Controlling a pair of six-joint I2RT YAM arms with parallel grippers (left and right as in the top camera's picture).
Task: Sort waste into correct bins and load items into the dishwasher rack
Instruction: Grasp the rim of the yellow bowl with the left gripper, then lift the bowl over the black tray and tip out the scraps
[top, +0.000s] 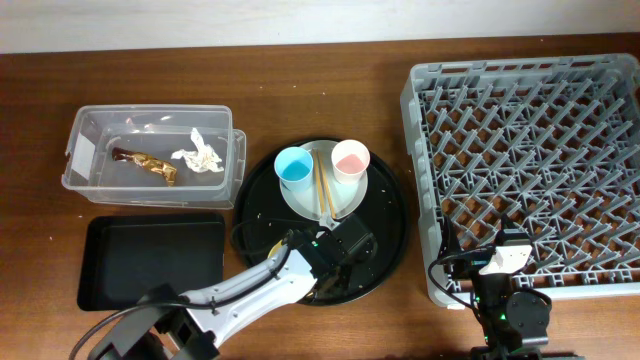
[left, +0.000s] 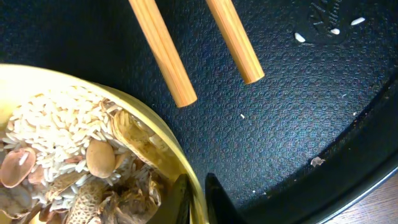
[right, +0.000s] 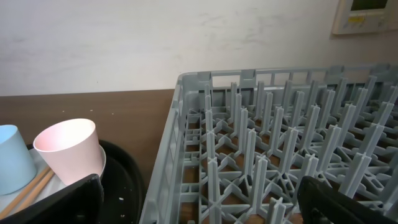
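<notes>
Where the left gripper (left: 197, 188) sits, at about 6 o'clock on the large round tray (left: 280, 124), its jaws are narrow and pinch the rim of the yellow bowl (left: 56, 78), one finger inside, one outside. The bowl is loaded: white rice (left: 56, 130) and brownish food scraps (left: 93, 171) heaped against the gripped wall. The chopsticks (left: 161, 53) end just beyond the bowl toward 12 o'clock, apart from it.

Judged step: carry the bowl to a bin and tip it out. The clear tub (top: 95, 135) at 10 o'clock already holds the wrapper (top: 148, 163) and tissue (top: 200, 155). The shallow black tray (top: 150, 260) at 8 o'clock looks the likely home for the food, and it is near.

To do it well:
- Check the rim is seated deep between the pads. A loaded bowl held by one edge will want to pivot.
- Lift level and slowly, clear the round tray's lip, and steer away from the chopsticks.
- Tip only once you are fully over the black tray, and low, so rice does not scatter onto the bench (top: 40, 80).

The right gripper (right: 199, 208) is wide and empty, by the dishwasher rack (top: 530, 120) at 4 o'clock. Leave it out of this.
</notes>
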